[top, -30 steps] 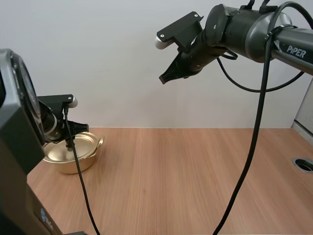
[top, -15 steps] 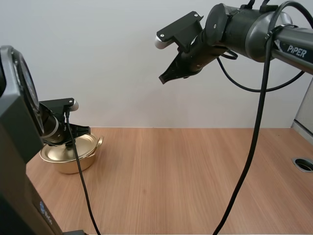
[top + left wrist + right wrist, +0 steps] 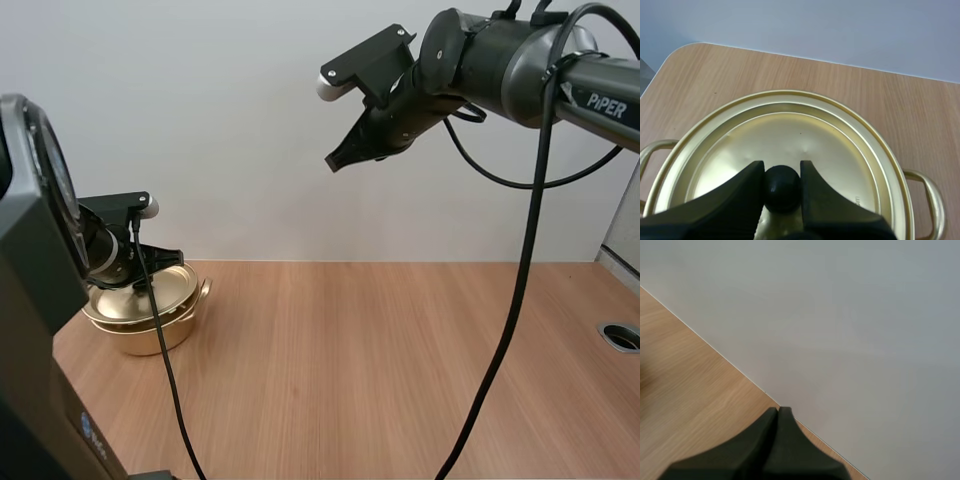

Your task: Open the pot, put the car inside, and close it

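A gold pot [image 3: 150, 330] stands at the table's far left. Its gold lid [image 3: 155, 293] sits slightly raised and tilted over the rim. My left gripper [image 3: 138, 285] is shut on the lid's black knob [image 3: 782, 186]. In the left wrist view the fingers [image 3: 742, 187] pinch the knob from both sides over the lid [image 3: 790, 135], and the pot's handle [image 3: 929, 197] pokes out beyond the lid's edge. My right gripper [image 3: 337, 160] hangs high above the table's middle, shut on nothing. Its fingers [image 3: 771, 422] lie together as one wedge.
The wooden table [image 3: 400, 360] stretches bare to the right of the pot. A round grommet hole [image 3: 622, 335] sits at its right edge. A plain wall backs the table.
My left gripper dipped onto the lid and has come up a little, and the lid now sits higher over the pot. The right arm has not moved.
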